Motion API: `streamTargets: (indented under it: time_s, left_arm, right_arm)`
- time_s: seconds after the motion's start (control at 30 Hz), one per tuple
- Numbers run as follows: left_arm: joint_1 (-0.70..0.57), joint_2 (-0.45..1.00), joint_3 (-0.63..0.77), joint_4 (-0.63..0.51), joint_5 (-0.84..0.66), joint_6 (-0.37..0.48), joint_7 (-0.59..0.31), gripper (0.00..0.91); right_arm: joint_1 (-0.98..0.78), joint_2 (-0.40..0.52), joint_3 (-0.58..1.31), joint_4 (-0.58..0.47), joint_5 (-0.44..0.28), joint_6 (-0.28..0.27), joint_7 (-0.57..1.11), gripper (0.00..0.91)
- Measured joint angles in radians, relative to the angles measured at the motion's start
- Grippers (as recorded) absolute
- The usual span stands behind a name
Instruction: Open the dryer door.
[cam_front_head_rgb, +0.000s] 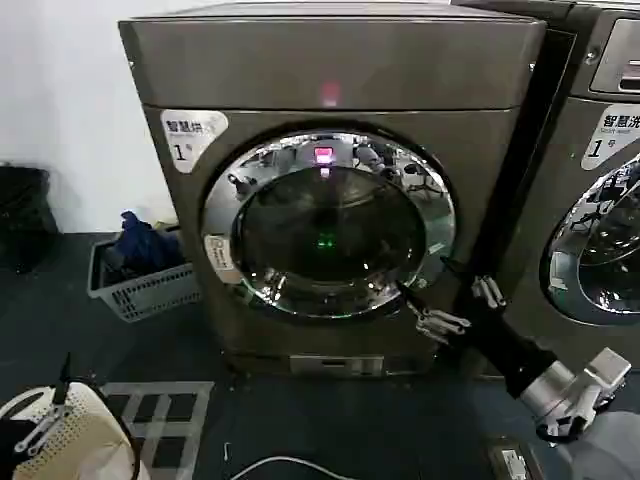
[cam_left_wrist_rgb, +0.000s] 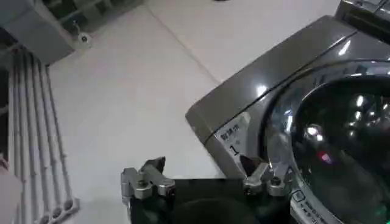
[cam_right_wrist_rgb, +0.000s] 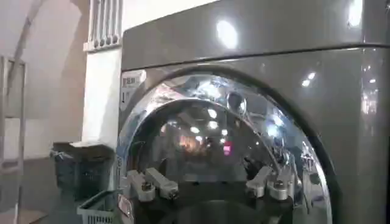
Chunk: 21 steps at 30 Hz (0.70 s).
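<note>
Dryer door (cam_front_head_rgb: 330, 225) shut flush in the front of the grey-brown dryer (cam_front_head_rgb: 330, 60), chrome ring unbroken all round, dark glass in the middle. Right pincer (cam_front_head_rgb: 455, 300) spread wide and empty, reaching in at the door's lower right edge, one finger (cam_front_head_rgb: 430, 318) close against the chrome rim, the other out toward the gap beside the second machine (cam_front_head_rgb: 600, 200). Left pincer (cam_left_wrist_rgb: 207, 179) also spread and empty, held back low on the left, well apart from the door, with the dryer's upper corner ahead of it in the left wrist view.

Likely trouble: mirror-smooth ring, rounded, little for a finger to hook; a pull begun too shallow probably slides off the rim. No clear sight of a handle recess at this edge, so cannot tell whether this is the latch side; tugging at a hinge side would strain the arm for nothing. Narrow gap between the two machines, so a swing outward risks knocking the neighbour. Laundry basket (cam_front_head_rgb: 140, 280) on the floor to the left, clear of the door's path.
</note>
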Motion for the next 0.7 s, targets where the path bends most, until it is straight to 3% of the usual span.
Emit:
streamTargets:
  time_s: [0.43, 0.7]
  left_arm:
    - [0.011, -0.016, 0.020, -0.017, 0.007, 0.005, 0.011, 0.907]
    - [0.010, -0.027, 0.027, -0.022, 0.019, 0.005, 0.015, 0.907]
  right_arm:
    - [0.085, -0.025, -0.127, -0.125, -0.127, 0.146, -0.033, 0.907]
    - [0.167, -0.029, -0.266, -0.225, -0.162, 0.186, -0.035, 0.907]
